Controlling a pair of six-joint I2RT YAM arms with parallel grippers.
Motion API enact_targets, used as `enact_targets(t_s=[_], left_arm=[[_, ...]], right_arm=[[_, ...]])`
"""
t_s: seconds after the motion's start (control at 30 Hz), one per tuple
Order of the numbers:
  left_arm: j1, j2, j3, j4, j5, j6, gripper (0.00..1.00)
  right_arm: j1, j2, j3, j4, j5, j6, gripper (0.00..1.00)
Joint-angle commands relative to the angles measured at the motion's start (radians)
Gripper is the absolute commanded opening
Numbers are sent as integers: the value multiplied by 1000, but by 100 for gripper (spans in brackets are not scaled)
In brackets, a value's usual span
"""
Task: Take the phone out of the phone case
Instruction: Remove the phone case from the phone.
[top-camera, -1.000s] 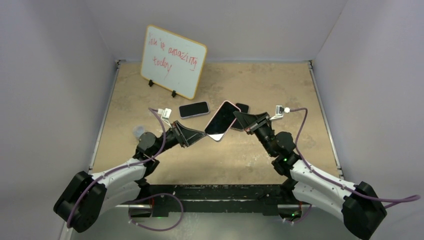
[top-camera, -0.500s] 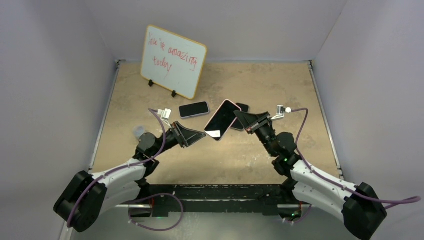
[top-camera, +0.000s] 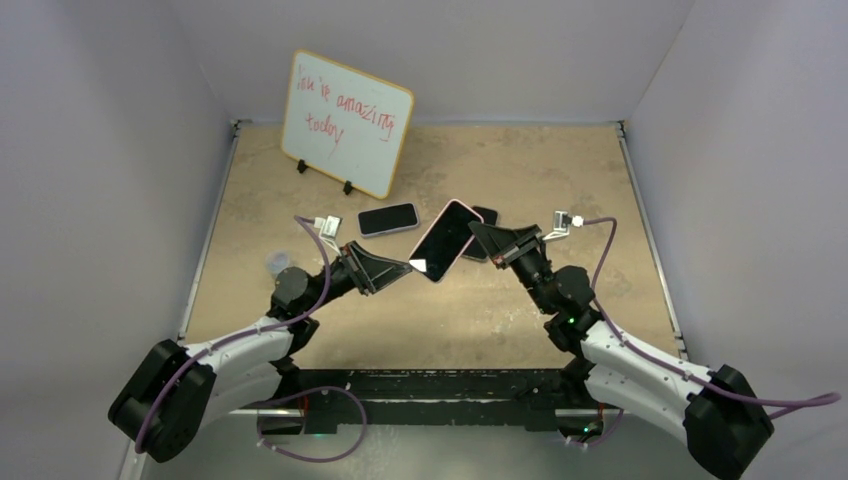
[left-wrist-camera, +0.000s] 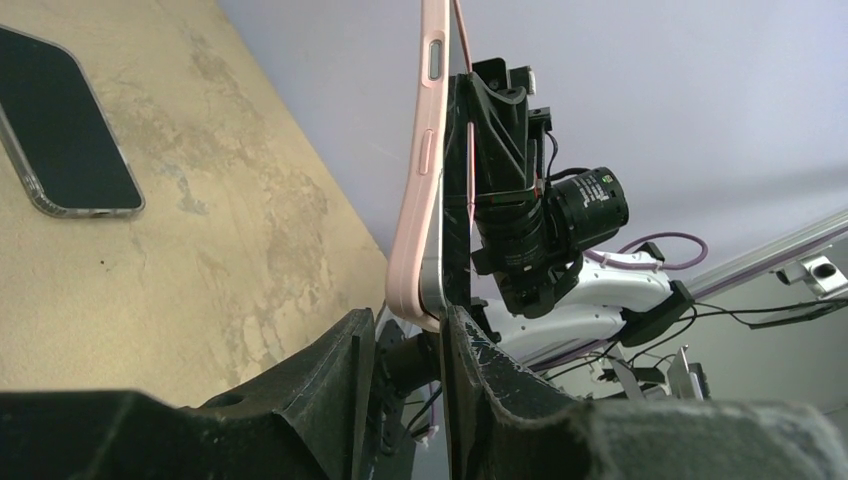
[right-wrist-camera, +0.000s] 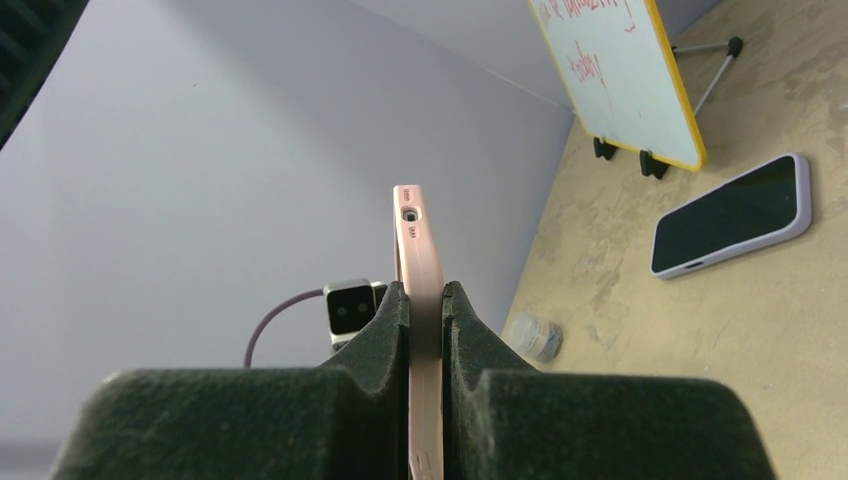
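A phone in a pink phone case hangs tilted above the table's middle. My right gripper is shut on its upper right edge; in the right wrist view the pink case stands edge-on between the jaws of that gripper. My left gripper is at the phone's lower corner. In the left wrist view that gripper stands open, with the corner just between the fingertips. There the phone's silver edge touches the right finger, and a gap remains beside the left finger.
A second phone in a pale case lies flat on the table behind the left gripper. A dark phone is half hidden behind the right gripper. A whiteboard stands at the back left. A small clear cap lies by the left arm.
The phone's lower corner has stayed practically in place at my left fingertips. The right gripper's hold has not changed.
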Motion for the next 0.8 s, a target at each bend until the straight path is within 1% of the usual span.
enact_targets(t_s=[0.0, 0.4, 0.77], left_arm=[[5, -2, -5, 63, 11, -14, 33], [5, 10, -13, 65, 8, -10, 30], [5, 22, -13, 58, 2, -10, 22]], right_arm=[[-1, -14, 11, 107, 3, 40, 0], [-1, -22, 11, 109, -1, 59, 0], [-1, -22, 22, 105, -9, 63, 0]])
